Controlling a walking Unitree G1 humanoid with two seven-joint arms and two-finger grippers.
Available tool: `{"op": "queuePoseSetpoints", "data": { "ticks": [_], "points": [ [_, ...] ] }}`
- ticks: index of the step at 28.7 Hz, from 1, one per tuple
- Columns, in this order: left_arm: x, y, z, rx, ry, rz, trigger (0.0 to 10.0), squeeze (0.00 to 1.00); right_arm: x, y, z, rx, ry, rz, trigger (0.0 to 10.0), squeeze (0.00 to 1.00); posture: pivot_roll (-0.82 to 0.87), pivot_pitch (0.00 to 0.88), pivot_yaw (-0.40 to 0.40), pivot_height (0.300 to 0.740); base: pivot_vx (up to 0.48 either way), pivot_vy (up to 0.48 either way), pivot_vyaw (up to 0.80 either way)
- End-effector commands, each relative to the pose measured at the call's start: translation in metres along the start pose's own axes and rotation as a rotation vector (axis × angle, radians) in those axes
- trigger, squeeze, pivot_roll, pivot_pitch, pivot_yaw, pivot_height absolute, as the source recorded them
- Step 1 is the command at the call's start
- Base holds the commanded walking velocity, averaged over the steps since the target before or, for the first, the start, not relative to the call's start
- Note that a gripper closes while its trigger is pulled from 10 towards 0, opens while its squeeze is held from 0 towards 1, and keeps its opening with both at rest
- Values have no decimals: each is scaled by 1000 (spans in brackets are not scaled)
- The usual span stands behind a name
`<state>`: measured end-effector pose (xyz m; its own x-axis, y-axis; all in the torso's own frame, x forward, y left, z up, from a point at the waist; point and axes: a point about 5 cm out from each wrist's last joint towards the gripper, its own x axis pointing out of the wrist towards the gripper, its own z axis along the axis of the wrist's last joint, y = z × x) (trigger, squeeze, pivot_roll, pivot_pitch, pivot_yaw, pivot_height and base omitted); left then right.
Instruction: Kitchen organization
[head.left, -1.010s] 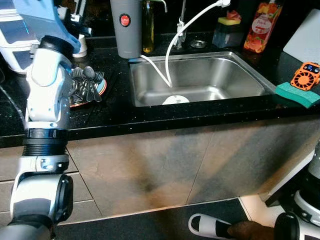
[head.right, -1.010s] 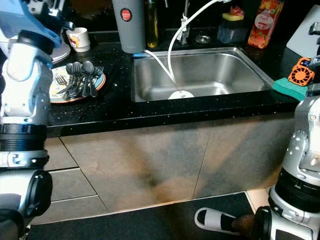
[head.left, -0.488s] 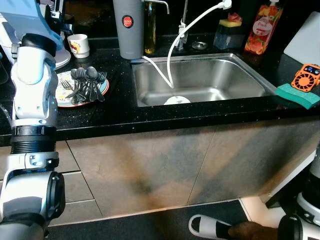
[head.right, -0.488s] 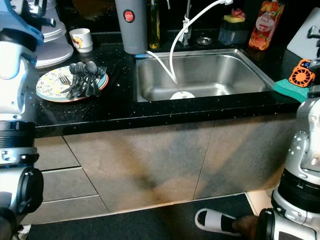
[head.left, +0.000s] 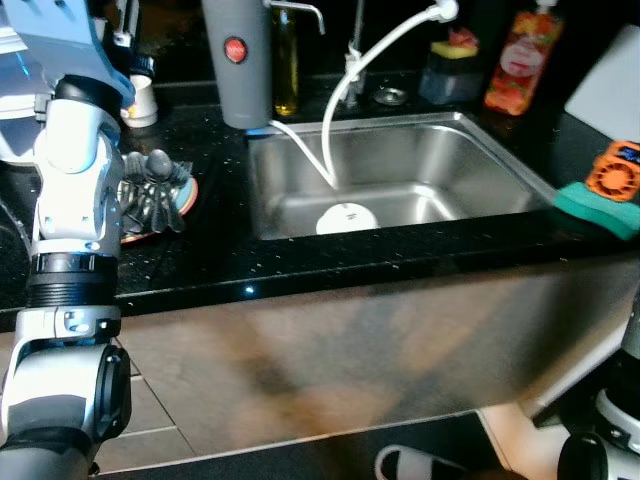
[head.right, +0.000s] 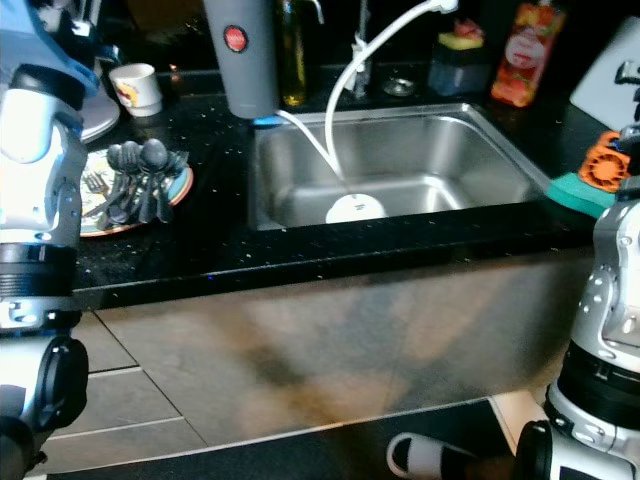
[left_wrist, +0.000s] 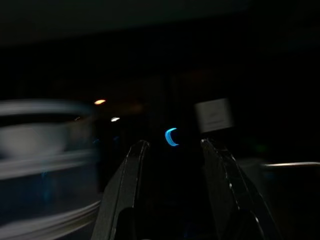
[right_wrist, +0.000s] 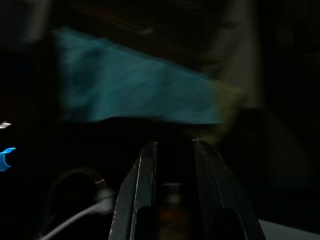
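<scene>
Black counter, steel sink (head.left: 400, 175) centre frame, white hose (head.left: 340, 120) draped into it

Plate (head.right: 130, 205) of dark spoons (head.right: 140, 180) sits left of frame, handles running toward the near edge, partly behind the left arm (head.left: 75, 200). Left gripper (left_wrist: 172, 150) spread, holding nothing; right gripper (right_wrist: 172, 147) slightly parted, also holding nothing

eye views dim, softly blurred | wrist views near-black, apparently motion-smeared

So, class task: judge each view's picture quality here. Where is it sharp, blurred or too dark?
Left eye view: mild motion blur, the sink readable. Right eye view: similar softness, cutlery on the plate still recognisable. Left wrist view: very dark and smeared, left tool open. Right wrist view: dark, a blurred teal shape beyond the open right tool.
</scene>
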<state>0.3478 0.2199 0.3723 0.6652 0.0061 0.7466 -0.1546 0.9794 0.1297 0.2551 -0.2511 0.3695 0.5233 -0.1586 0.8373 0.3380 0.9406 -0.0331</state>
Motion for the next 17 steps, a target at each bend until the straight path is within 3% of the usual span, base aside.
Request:
{"op": "queuePoseSetpoints", "data": {
  "ticks": [1,10,17],
  "points": [
    [0,-3,-2,13,6,-17,10000,0,0,-5,1,-15,-2,-18,10000,0,-12,0,19,740,480,0,0],
    [-1,-4,-2,14,4,-21,10000,0,-1,-6,1,-18,-2,-19,10000,0,-11,0,18,740,480,0,0],
    [-2,-6,-3,2,17,-46,10000,0,-2,-5,-1,-20,5,-19,10000,0,-5,0,17,740,85,0,0]
  ]
}}
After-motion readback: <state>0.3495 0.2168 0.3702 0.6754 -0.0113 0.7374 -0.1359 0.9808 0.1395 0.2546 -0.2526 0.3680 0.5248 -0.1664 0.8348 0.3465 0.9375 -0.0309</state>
